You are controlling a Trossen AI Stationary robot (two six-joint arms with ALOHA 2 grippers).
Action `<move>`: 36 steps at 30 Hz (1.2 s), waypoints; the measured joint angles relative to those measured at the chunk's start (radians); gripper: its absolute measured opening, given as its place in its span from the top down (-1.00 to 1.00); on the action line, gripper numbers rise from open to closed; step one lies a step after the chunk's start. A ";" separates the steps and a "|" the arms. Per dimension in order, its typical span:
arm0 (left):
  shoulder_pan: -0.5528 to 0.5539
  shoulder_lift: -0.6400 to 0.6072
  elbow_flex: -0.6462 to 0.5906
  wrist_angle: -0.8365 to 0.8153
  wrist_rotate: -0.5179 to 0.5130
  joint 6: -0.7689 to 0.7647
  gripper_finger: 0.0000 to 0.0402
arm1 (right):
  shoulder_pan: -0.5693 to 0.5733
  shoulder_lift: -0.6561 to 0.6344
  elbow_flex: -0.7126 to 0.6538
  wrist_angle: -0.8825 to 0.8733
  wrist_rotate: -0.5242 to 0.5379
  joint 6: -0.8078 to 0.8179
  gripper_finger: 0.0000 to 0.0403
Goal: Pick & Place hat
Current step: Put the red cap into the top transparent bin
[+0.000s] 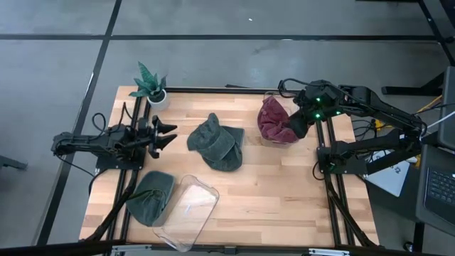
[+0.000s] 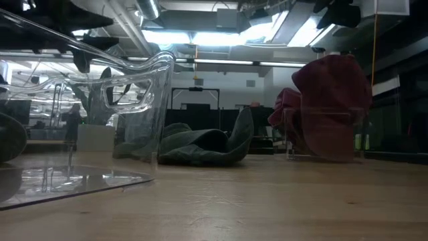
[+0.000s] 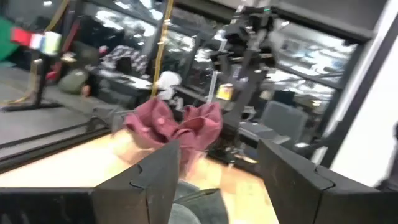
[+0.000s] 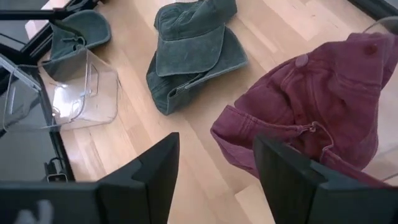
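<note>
A dark green hat (image 1: 217, 142) lies crumpled in the middle of the wooden desk (image 1: 284, 192). It is flat on the wood, and no hand touches it. In the high view its long side runs from the upper left down to the lower right. The right wrist view shows a flat flap on top, but which way the brim points cannot be told.

A red hat (image 1: 274, 121) sits in a clear box (image 1: 279, 139) near the far right of the desk. The cloth is bunched up and spills over the rim of the box. In the low view it stands taller than the green hat.

The right hand (image 1: 297, 126) hovers just beside the red hat, at the right edge of that box. Its two dark fingers (image 4: 155, 168) are about half open and hold nothing.

The left hand (image 1: 165, 135) waits over the left side of the desk, well apart from the green hat. It points toward the middle of the desk. Its fingers (image 3: 149, 180) are also about half open and hold nothing.

A second green hat (image 1: 151, 195) lies near the front left corner. A clear tub (image 1: 188, 211) stands upright, touching it. A small potted plant (image 1: 151, 85) stands at the far left corner.
</note>
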 joint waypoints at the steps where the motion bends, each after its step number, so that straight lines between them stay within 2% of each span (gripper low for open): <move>1: 0.000 -0.022 -0.008 -0.006 0.014 0.009 -0.04 | 0.000 0.000 0.000 0.000 0.000 0.010 -0.01; 3: 0.000 -0.057 -0.019 -0.022 0.031 0.029 -0.04 | 0.000 0.000 0.000 -0.002 0.000 0.031 -0.01; 10: 0.000 -0.055 -0.024 -0.184 0.059 0.056 -0.04 | 0.000 0.000 0.000 -0.046 -0.018 0.119 -0.01; 17: 0.000 -0.053 -0.021 -0.266 0.190 0.075 -0.04 | 0.000 0.000 0.000 -0.046 -0.042 0.146 -0.01; 22: 0.000 -0.023 -0.020 -0.268 0.254 -0.066 -0.04 | 0.000 0.000 0.000 -0.072 -0.036 0.121 -0.01; 31: 0.000 -0.020 -0.020 -0.268 0.257 -0.124 -0.04 | 0.000 0.000 0.000 -0.144 0.034 0.202 -0.01; 36: 0.000 -0.019 -0.020 -0.268 0.257 -0.124 -0.04 | 0.000 0.000 0.000 -0.143 0.052 0.125 -0.01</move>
